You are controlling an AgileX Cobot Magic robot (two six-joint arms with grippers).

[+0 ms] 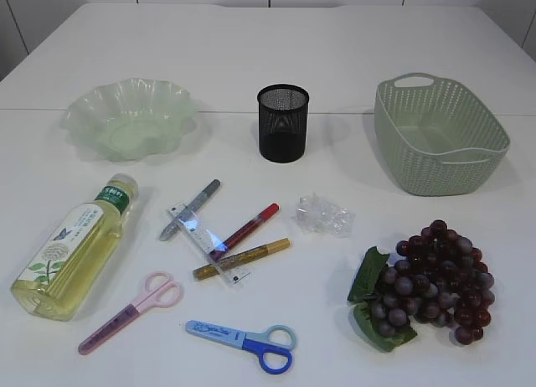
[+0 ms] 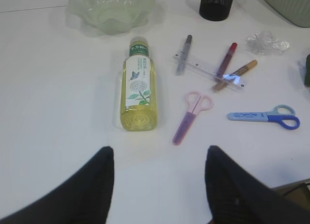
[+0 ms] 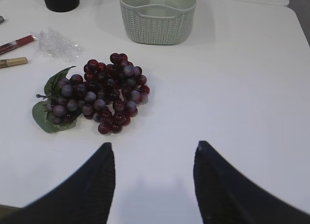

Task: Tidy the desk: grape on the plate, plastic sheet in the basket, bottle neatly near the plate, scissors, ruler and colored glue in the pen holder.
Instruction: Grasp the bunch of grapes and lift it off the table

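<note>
Grape bunch (image 3: 97, 90) lies on the tabletop (image 3: 232, 78) ahead of the right gripper (image 3: 154, 158) and a little to its left, well apart from the fingers (image 3: 89, 185). Both right fingers spread fairly wide, nothing between them. Bunch's long axis runs left to right across that view, leaves at the left end, berries toward the basket (image 3: 157, 20).

Left gripper (image 2: 160, 161) likewise fairly wide, empty. Bottle (image 2: 138, 90) lies straight ahead of it, long axis pointing away, cap toward the plate (image 2: 111, 10), base nearest the fingers.

Judgement: right arm is the nearer one for the grape; plate (image 1: 130, 119) sits far left in the exterior view, so that carry must cross the clutter. Left arm is nearer the bottle.
</note>
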